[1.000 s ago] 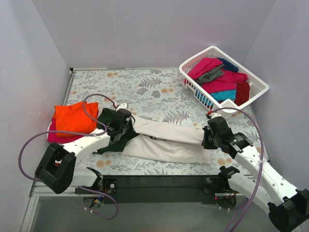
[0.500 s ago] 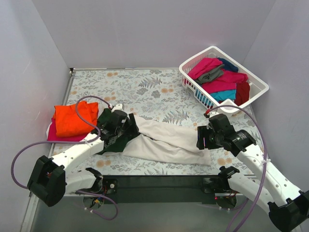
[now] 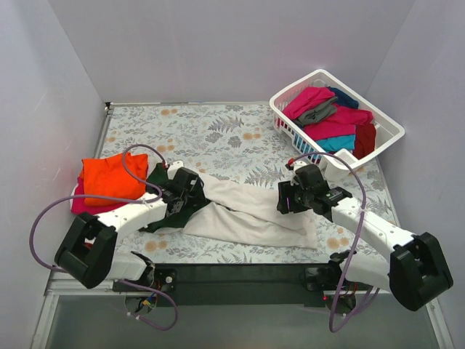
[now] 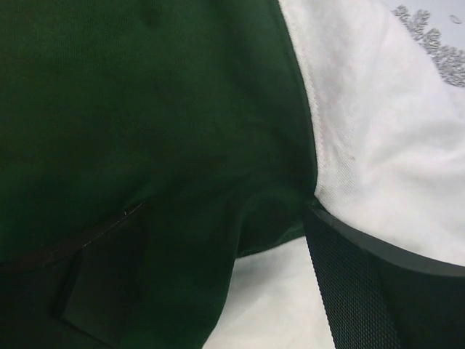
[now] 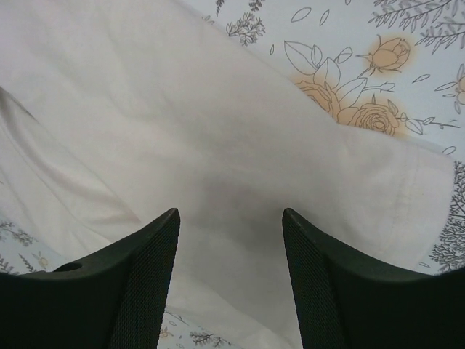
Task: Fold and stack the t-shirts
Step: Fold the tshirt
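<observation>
Top external view: one grey floral table cover [image 3: 218,131] spreads under everything. On it I count one loose shirt, one stack and one basket.

The cream-white t-shirt [image 3: 247,211] lies crumpled in a long band at about 6 o'clock on the table, running from 8 o'clock to 4 o'clock, with its dark green sleeve [image 3: 163,178] at the 8 o'clock end.

The white slatted basket [image 3: 299,139] sits at 2 o'clock. Inside it I count six patches of cloth:
- a magenta piece [image 3: 309,100] at the basket's 10 o'clock
- a grey piece [image 3: 317,114] just beside it
- a navy piece [image 3: 343,97] at 12 o'clock
- a second magenta piece [image 3: 338,125] in the middle
- a teal piece [image 3: 336,142] at 6 o'clock
- a dark red piece [image 3: 365,138] at 4 o'clock

I cannot tell whether the two magenta patches are one shirt.

The stack at 9 o'clock holds two: an orange t-shirt [image 3: 109,178] on top of a magenta t-shirt [image 3: 87,206], whose edge shows beneath it.

My left gripper [image 3: 187,193] is down on the green sleeve. From the left wrist, its fingers are spread wide and a fold of green cloth rises between them.

My right gripper [image 3: 285,198] is at the shirt's 4 o'clock end. From the right wrist, its fingers are parted over flat cream cloth and grip nothing.
</observation>
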Motion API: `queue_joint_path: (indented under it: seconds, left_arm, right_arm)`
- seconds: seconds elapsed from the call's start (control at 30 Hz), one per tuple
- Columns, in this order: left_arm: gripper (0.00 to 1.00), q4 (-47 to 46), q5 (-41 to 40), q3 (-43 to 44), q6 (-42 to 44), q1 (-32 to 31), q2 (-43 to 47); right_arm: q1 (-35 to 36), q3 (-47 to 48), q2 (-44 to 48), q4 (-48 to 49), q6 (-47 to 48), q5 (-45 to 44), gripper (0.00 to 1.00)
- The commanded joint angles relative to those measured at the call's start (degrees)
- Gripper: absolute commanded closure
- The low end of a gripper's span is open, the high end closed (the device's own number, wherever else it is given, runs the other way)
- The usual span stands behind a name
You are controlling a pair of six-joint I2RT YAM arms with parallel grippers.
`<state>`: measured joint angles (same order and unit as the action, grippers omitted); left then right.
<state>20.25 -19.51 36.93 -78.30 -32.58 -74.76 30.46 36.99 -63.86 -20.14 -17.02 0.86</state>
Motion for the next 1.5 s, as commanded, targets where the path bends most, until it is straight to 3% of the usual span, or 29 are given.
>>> queue_joint_path:
  seconds: [0.0,0.2,0.4,0.73,0.93,1.17,1.33,1.47]
  left_arm:
    - [0.21,-3.28,-3.34,0.87,-0.98,0.41,-3.10]
    - [0.21,-9.00,-2.56,4.29,1.57,0.50,-14.08]
    - [0.21,-16.02,3.41,9.82,8.68,0.32,-22.35]
    - [0.24,-16.39,11.16,26.43,20.64,-0.21,-35.88]
    - [0.24,-11.38,2.31,30.13,20.82,-0.29,-34.67]
    - [0.23,-5.92,-3.69,28.47,17.05,-0.21,-25.10]
    - [0.20,-5.75,-4.67,24.78,13.45,0.32,-16.48]
    - [0.19,-2.85,-1.94,22.49,9.23,4.35,-16.38]
  right_arm:
    - [0.13,-2.36,-3.01,8.62,1.63,1.95,0.47]
    - [0.13,-7.10,-7.07,9.95,-1.08,2.13,0.47]
    - [0.13,-11.32,-5.84,9.15,-5.21,2.47,0.46]
    - [4.86,-16.07,-2.33,7.05,-10.31,7.13,0.46]
    - [11.90,-14.15,0.57,2.23,-14.45,4.34,0.45]
    - [15.25,-1.67,9.53,-8.94,-13.31,-3.58,0.43]
    - [15.25,3.96,8.67,-7.11,-7.44,-11.58,0.39]
    - [15.16,4.23,2.97,1.49,-2.78,-12.29,0.42]
